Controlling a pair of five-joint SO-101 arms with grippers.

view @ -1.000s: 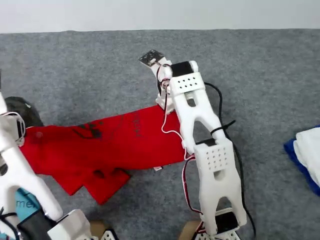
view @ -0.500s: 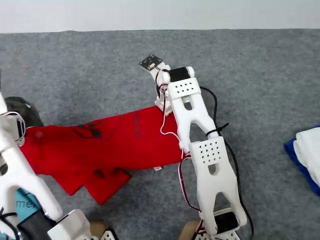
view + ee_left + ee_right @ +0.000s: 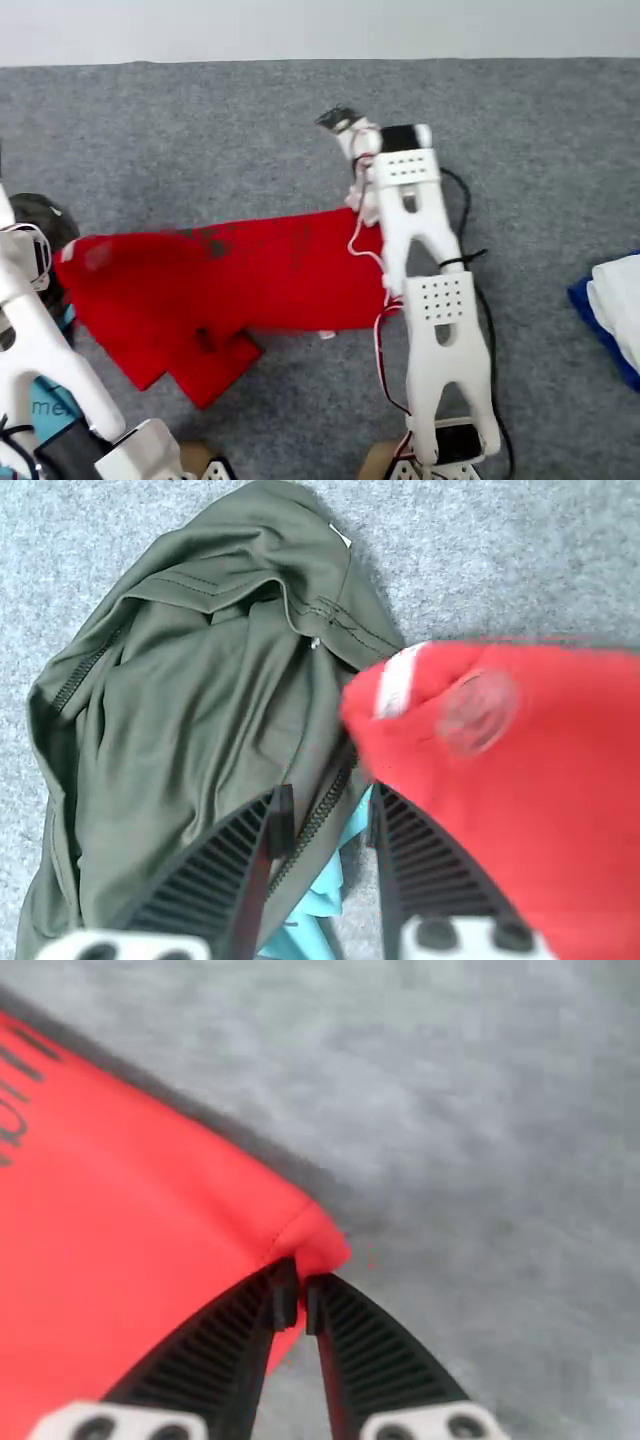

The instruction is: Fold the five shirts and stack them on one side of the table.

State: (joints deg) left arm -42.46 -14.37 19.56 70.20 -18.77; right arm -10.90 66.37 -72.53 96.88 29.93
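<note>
Over the grey table [image 3: 200, 130], high view: the right gripper [image 3: 358, 203] sits at one corner of the red shirt [image 3: 250, 275], which runs away from it toward the left arm [image 3: 30, 340], with a sleeve doubled under along its near edge. Well off to the gripper's other side, at the table's edge, a white shirt [image 3: 620, 290] lies on a blue shirt [image 3: 595, 310] in what looks like a finished stack.

Left wrist view: the left gripper [image 3: 328, 805] hangs with its jaws spread, holding nothing. An olive shirt [image 3: 180, 730] lies crumpled under and beyond it. A teal shirt [image 3: 310, 920] peeks out just below the fingers, and the red shirt's collar end lies just beside one finger.

Right wrist view: the right gripper's jaws are pressed together on the red shirt's corner hem. The cloth spreads to one side of the fingers, with bare table beyond the tips.

By this showing, two of the five shirts appear folded and stacked. The red one is mid-fold, held at one corner only. The olive and teal shirts have yet to be spread, folded and carried to the pile.
</note>
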